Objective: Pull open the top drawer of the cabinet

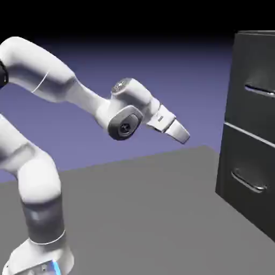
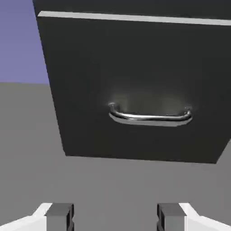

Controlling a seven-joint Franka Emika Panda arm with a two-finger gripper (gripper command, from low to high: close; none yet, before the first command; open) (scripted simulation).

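Two drawer fronts, one above the other, make up the visible face of the cabinet (image 1: pixel 228 161), which stands at the far right of the grey floor (image 1: pixel 134 215) in the exterior view, its near side edge turned toward the arm. The top drawer (image 1: pixel 250 115) is the upper of the pair, closed against the body and set above a pale dividing strip (image 1: pixel 250 134); its bar handle (image 1: pixel 260 90) lies across the middle of the panel. The robot arm (image 1: pixel 88 102), one in number, bends over from the picture's lower left, and the gripper (image 1: pixel 183 140) ends in open space, well apart from the cabinet. Its claw has two fingertips, parted, with nothing between them. The hand slopes downward, probably so that the fingers may be brought round toward a handle; at this tilt, however, the hand view is filled by the lower drawer (image 2: pixel 85 90) and its lower handle (image 2: pixel 151 117), while the upper one lies outside that view. The parted fingers suit an approach, since a bar must pass between them before any pull. Counted in all: one cabinet, two drawer fronts, two handles, one on each front, one dividing strip, one arm and one gripper. Reaching the task's handle would presumably require the hand to rise and level out.
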